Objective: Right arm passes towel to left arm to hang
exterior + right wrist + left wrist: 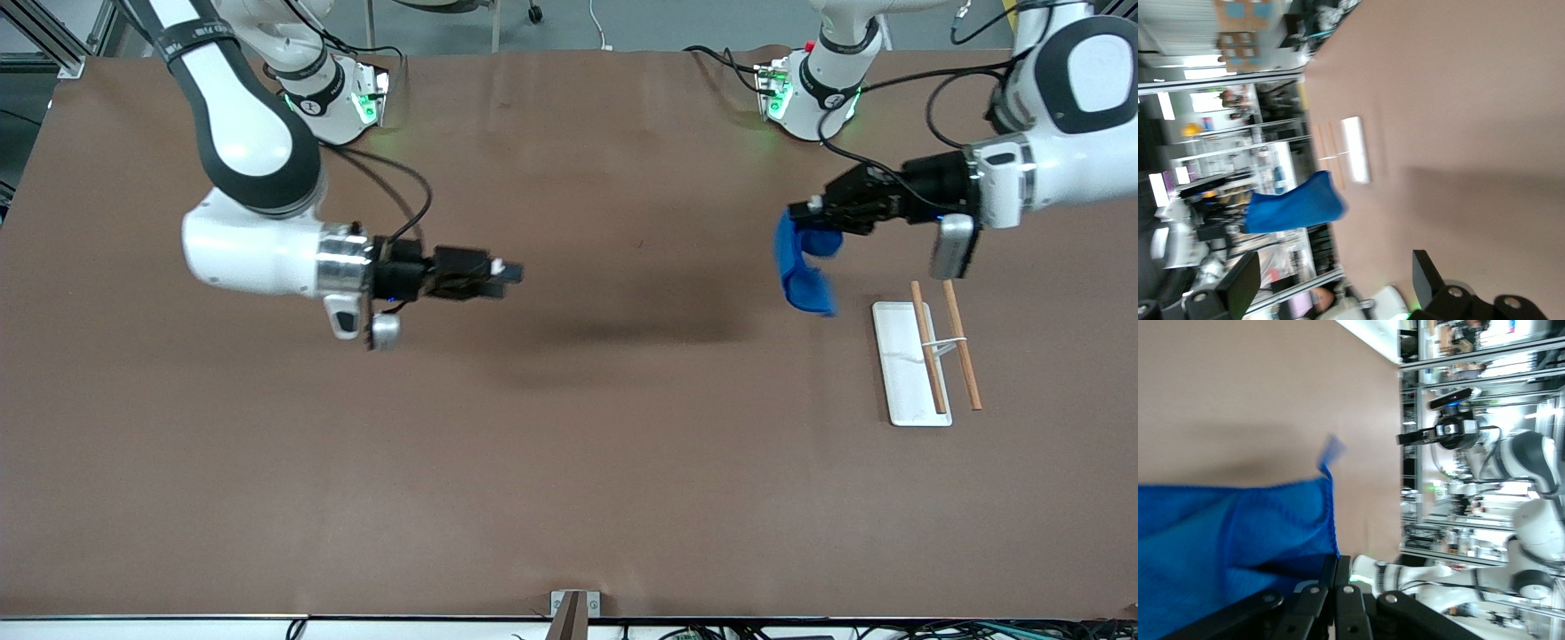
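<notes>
Towel [805, 267] in left gripper [811, 212]

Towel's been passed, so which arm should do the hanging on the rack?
Left. The left gripper already holds the towel in the air, close to the rack. The right gripper is open, with nothing in it, over mid-table.

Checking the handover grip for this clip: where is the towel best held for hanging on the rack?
Probably at its top edge, where the left gripper already pinches it. The towel hangs free below, over the table beside the wooden rack. Its hem runs straight, so coming from above lets it drape. The right gripper waits open.
</notes>
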